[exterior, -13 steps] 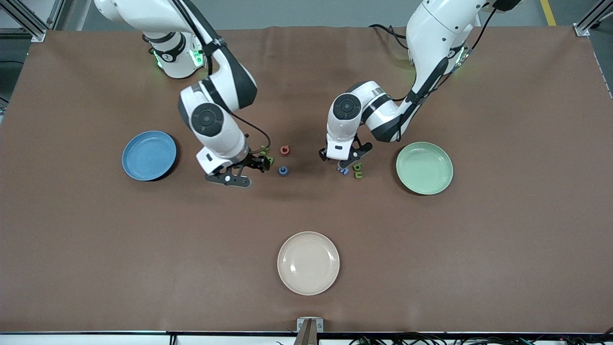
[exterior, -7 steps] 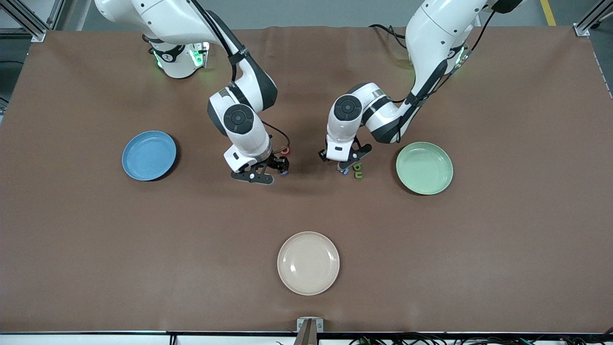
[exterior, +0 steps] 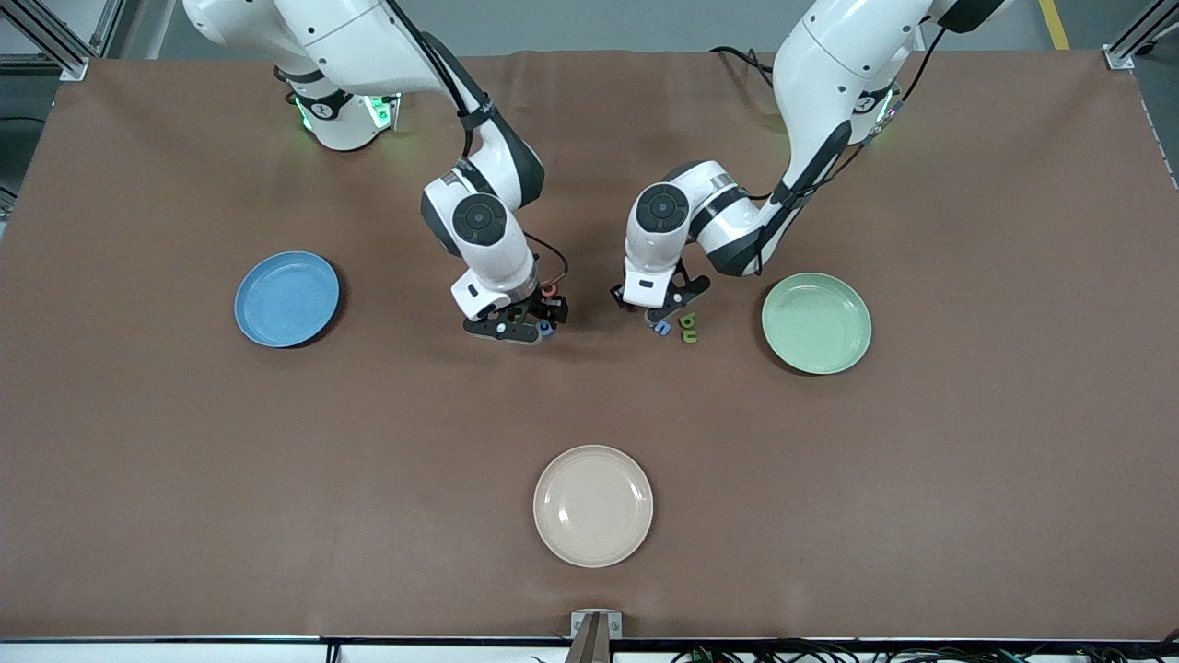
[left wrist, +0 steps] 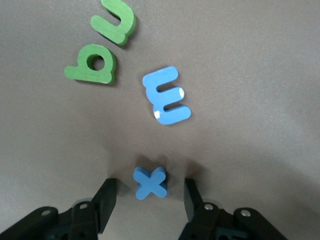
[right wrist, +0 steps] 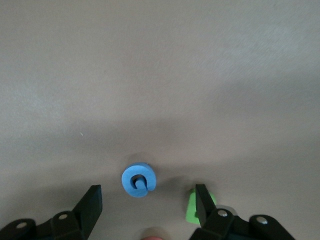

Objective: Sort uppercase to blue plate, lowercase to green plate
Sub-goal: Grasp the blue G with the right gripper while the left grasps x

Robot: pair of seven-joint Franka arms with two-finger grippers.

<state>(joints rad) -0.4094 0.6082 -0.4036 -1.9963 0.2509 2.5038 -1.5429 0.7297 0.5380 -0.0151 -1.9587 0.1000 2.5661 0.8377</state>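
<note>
Nothing is sorted yet: the blue plate [exterior: 286,299] and green plate [exterior: 816,322] both sit empty. All letters lie on the desk [exterior: 967,460] between the plates. The right gripper [right wrist: 145,202] hangs spread wide around the blue G [right wrist: 138,179], gripping nothing. The left gripper [left wrist: 150,200] likewise straddles the blue cross [left wrist: 150,182], unclosed, with the blue m [left wrist: 166,95] and green b [left wrist: 93,65] close by.

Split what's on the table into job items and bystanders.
Job:
blue plate
green plate
blue G, between the open right pincer
blue x, between the open left pincer
blue m
green b
green u

Bystander:
cream plate
</note>
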